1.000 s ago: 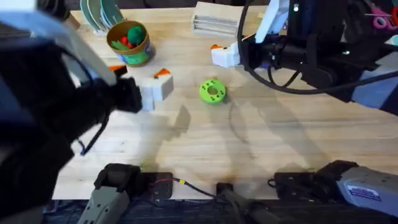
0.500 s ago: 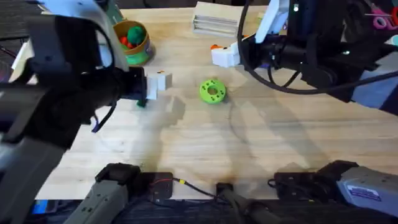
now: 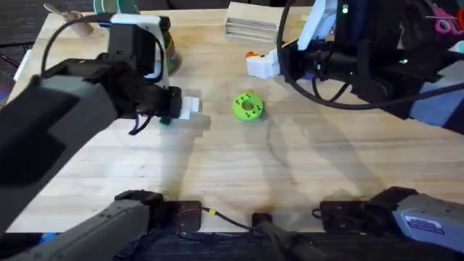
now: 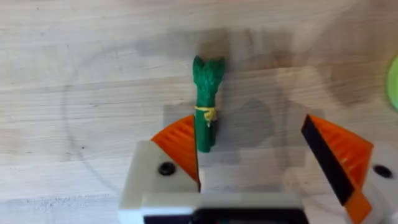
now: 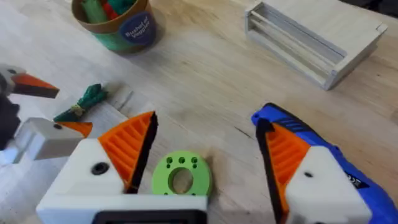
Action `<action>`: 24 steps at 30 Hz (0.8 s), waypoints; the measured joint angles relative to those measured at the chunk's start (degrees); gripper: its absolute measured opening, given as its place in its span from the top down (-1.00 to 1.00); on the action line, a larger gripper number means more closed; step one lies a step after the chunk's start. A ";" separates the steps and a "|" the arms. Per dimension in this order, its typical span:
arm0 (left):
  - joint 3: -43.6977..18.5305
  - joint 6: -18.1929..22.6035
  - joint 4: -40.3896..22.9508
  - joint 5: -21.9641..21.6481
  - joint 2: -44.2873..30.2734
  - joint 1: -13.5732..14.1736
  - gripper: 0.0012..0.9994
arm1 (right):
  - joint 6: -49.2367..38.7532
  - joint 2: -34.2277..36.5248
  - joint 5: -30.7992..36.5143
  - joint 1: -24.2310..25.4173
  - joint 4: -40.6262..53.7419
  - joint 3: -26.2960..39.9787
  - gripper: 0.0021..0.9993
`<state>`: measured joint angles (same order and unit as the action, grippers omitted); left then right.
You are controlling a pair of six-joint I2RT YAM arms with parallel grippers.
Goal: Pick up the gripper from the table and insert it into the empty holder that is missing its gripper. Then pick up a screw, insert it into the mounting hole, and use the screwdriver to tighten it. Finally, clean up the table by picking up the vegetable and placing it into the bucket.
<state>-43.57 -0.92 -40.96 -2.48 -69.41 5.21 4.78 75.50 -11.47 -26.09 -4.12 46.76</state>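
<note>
The dark-green vegetable [image 4: 205,102] lies flat on the table, between the open fingers of my left gripper [image 4: 258,149] and right beside one orange pad [image 4: 180,146]. Both white finger blocks of that gripper, the holder [image 4: 155,180] among them, carry orange wedge tips. From overhead, the left gripper [image 3: 187,109] hovers beside the vegetable [image 3: 164,119]. My right gripper [image 5: 205,155] is open above the green disc [image 5: 180,177]. The blue screwdriver [image 5: 292,127] lies along the outside of one of its fingers. The bucket [image 5: 118,22] holds toy vegetables. The screw is out of view.
A slatted wooden box [image 5: 317,40] sits at the back of the table, past the right gripper [image 3: 261,64]. The lime-green disc [image 3: 247,106] lies mid-table. The left arm covers most of the bucket [image 3: 170,54] from overhead. Bare wood stretches toward the front edge.
The left arm has swung inward and its gripper has come down over the vegetable, which now shows between its fingers. The arm now hides much of the bucket. The right arm has not moved.
</note>
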 joint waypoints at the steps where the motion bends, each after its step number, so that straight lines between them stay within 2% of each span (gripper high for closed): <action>1: 0.00 0.12 0.29 -0.35 -0.94 0.00 -0.99 | 0.00 0.00 -0.01 0.00 0.00 0.00 -0.97; 6: 0.00 1.16 4.08 -0.85 -5.35 -1.02 -0.99 | 0.04 0.00 -0.01 0.00 0.01 0.00 -0.97; 14: -0.04 1.61 7.11 -1.66 -12.63 -5.30 -0.99 | 0.17 0.00 -0.01 0.00 0.15 0.00 -0.97; 21: -0.57 2.05 7.11 -0.46 -13.68 -5.53 -0.99 | 0.17 0.00 -0.01 0.00 0.26 0.00 -0.97; 22: -0.59 2.15 7.09 -0.29 -13.72 -5.53 -0.95 | 0.17 0.00 -0.01 0.00 0.26 0.00 -0.97; 24: -0.61 2.27 6.98 0.41 -13.81 -5.53 -0.72 | 0.17 0.00 0.01 0.00 0.28 0.00 -0.97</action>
<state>-44.18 1.34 -33.98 -2.07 -83.22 -0.32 4.95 75.50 -11.46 -26.09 -3.84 46.76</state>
